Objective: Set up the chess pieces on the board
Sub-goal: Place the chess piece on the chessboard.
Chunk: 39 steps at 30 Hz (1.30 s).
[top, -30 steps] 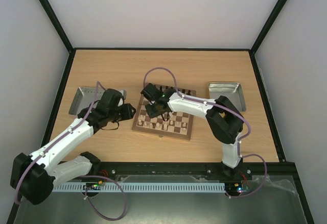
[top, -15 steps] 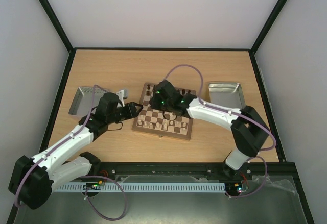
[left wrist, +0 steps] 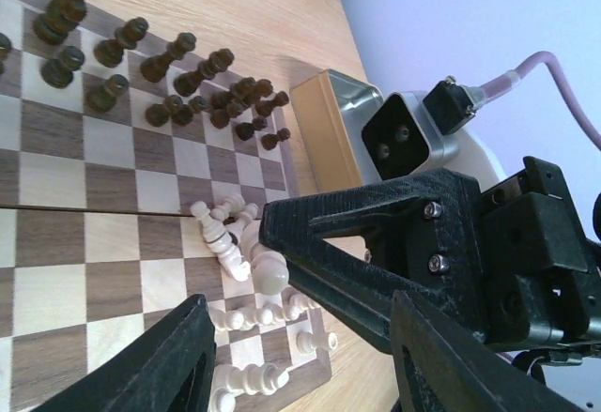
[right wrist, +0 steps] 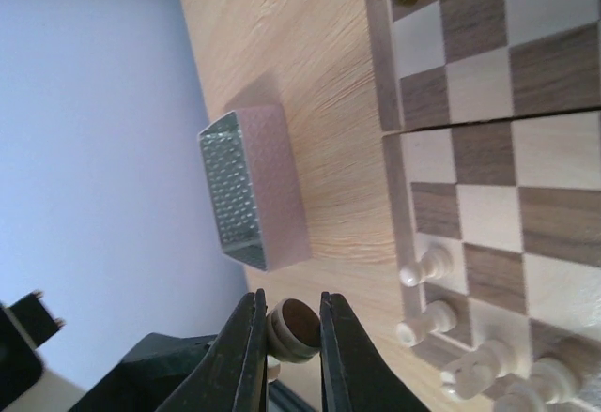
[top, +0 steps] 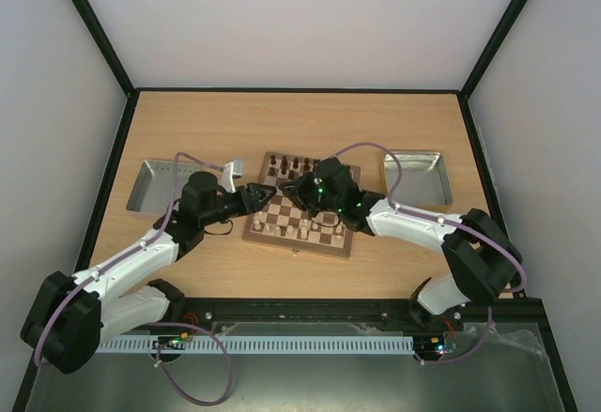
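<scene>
The board (top: pixel 324 207) lies mid-table. Dark brown pieces (top: pixel 300 164) stand along its far side and cream pieces (top: pixel 293 232) along its near side. My right gripper (top: pixel 289 187) hovers over the board's left edge, shut on a cream piece (right wrist: pixel 293 328) seen base-on between its fingers. My left gripper (top: pixel 267 190) is open and empty, facing the right gripper closely from the left. In the left wrist view the held cream piece (left wrist: pixel 272 274) sits just beyond my open left gripper (left wrist: pixel 300 365). Several cream pieces (left wrist: pixel 223 234) lie toppled on the board; dark pieces (left wrist: pixel 178 74) crowd the far rows.
A grey metal tray (top: pixel 155 185) sits left of the board, also in the right wrist view (right wrist: pixel 249 191). A second tray (top: pixel 416 175) sits right of the board, also in the left wrist view (left wrist: pixel 331 126). Black frame rails border the table.
The right arm has swung out to the right and turned its gripper leftward, carrying the cream piece. My left gripper has reached right, up to the board's left edge.
</scene>
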Motion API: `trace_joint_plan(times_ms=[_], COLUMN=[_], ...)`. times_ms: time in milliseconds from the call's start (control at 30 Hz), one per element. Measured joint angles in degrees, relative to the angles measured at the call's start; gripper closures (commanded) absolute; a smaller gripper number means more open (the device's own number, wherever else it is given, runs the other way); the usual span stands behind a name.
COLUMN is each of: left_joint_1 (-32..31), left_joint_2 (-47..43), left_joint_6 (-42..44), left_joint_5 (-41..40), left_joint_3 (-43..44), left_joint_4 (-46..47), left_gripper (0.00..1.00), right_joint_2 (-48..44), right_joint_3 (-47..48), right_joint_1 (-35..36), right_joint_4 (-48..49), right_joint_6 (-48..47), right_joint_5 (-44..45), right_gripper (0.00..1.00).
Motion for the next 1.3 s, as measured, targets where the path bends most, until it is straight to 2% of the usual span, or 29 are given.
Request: trace_joint_plan(times_ms=[267,533,733,1200,1300], left_joint_1=[-0.28,-0.37,-0.44,-0.81,-1.05], left_joint_2=[3.5,5.03,5.38,5.57,7.13], left_joint_6=[-1.57,-1.92,-1.29,2.51,3.72], left_joint_5=[2.82,2.99,2.38,1.05,0.83], left_joint_3=[-0.07,-0.07,0.07,1.22,2.32], left_joint_4=[3.67,4.96,5.22,0.96,0.13], left_gripper=[0.66,0.77,0.91,0.93,0.94], right_joint_2=[-0.39,-0.39,-0.39,-0.63,-0.83], right_joint_3=[-2.86,-2.86,-2.89,-3.69,-3.98], right_joint_1=[-0.2,-0.26,-0.31,-0.28,-0.31], right_joint_4=[6.97,8.81,8.76,8.11,7.67], right_joint_6=[6.84,8.48,8.35,2.27,-0.13], right_joint_5=[-3.63,-5.22,-5.46,-4.24,-2.89], right_gripper=[0.92,0.92,0.92,0.92,0.88])
